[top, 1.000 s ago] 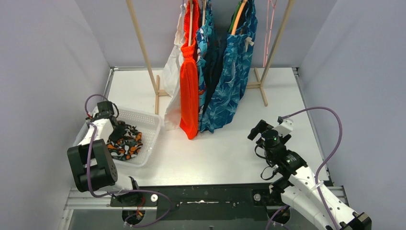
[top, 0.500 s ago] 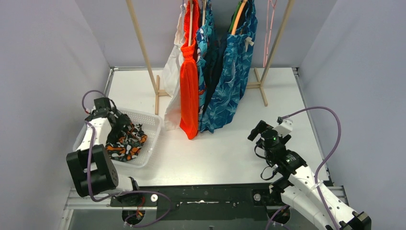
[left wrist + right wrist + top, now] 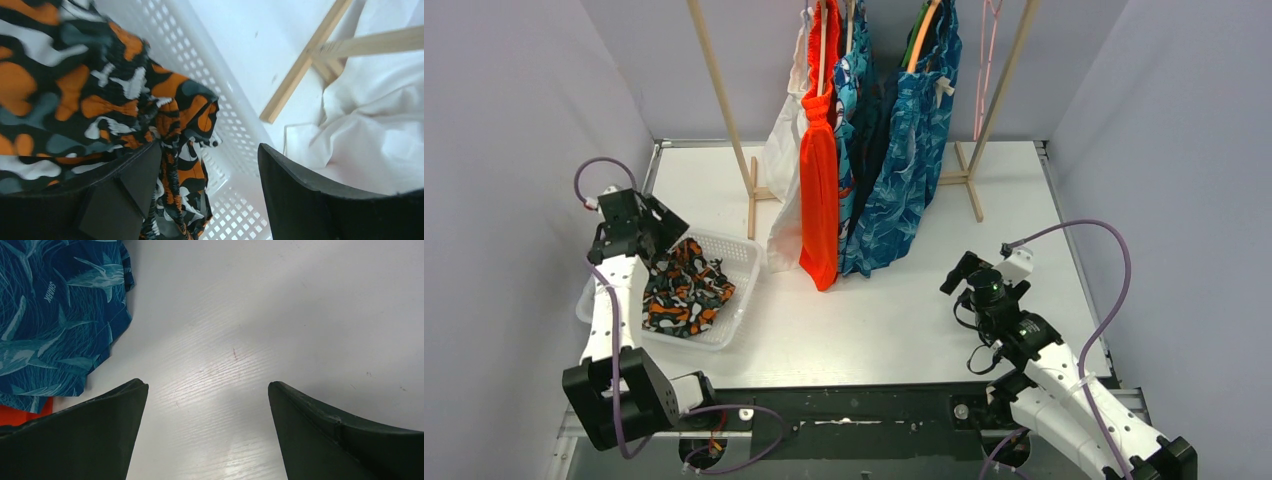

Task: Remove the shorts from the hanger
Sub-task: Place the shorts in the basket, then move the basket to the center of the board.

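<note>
The orange-black-white camouflage shorts lie crumpled in the white basket at the left. My left gripper hovers over the basket's far left corner, open. In the left wrist view the camouflage shorts run beside one finger of the left gripper, not pinched. On the rack at the back hang bright orange shorts, blue patterned shorts, navy shorts and teal shark-print shorts, on hangers. My right gripper is open above bare table; in the right wrist view the right gripper holds nothing.
A wooden rack with floor feet stands at the back centre. A white garment hangs left of the orange shorts, close to the basket. An empty pink hanger hangs at the right. Grey walls close in on both sides.
My left gripper opened, let go of the camouflage shorts and lifted back toward the far left of the basket. The shorts settled in the basket. The right arm stayed put.
</note>
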Tool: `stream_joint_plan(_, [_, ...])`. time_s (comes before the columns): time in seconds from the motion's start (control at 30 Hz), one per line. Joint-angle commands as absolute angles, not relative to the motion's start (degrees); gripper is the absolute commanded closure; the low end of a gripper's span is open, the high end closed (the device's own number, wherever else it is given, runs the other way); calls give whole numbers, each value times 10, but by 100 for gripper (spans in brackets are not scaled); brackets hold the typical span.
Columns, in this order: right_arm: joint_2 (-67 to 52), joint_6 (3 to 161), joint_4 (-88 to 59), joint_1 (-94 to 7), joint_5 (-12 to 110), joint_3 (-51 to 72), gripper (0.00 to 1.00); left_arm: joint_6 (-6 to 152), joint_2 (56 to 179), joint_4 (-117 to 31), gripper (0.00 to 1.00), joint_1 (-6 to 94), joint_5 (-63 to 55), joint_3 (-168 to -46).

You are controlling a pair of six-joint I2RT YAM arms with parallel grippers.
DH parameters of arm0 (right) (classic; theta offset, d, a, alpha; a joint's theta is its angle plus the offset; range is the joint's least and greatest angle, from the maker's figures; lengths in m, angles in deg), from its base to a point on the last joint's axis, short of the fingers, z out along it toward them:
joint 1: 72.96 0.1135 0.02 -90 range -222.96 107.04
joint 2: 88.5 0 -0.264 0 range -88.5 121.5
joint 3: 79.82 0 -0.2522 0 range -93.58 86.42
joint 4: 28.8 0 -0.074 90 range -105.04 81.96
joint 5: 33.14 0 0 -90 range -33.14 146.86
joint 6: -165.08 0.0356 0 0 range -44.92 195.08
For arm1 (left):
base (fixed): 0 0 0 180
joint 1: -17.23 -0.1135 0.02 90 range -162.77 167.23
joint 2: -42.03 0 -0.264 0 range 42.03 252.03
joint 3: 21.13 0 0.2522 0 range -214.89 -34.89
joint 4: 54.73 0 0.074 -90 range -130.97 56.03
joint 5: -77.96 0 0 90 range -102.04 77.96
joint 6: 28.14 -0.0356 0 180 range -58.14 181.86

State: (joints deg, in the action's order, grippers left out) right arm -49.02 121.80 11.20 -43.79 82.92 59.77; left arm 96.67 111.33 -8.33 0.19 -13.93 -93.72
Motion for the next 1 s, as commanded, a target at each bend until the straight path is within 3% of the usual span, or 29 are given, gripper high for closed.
stream_joint_plan(0.0, [-487, 1213, 94, -443, 831, 581, 4, 980, 1172, -159, 30, -3, -4, -864])
stream_joint_plan(0.23, [-471, 1171, 110, -444, 809, 522, 4, 993, 1223, -227, 30, -2, 75, -774])
stream_joint_plan(0.53, [-444, 1135, 116, -445, 792, 444, 4, 950, 1120, -138, 23, 20, 39, -854])
stream_joint_plan(0.97, [-427, 1105, 131, -446, 776, 382, 4, 1022, 1115, -213, 27, 280, 37, -783])
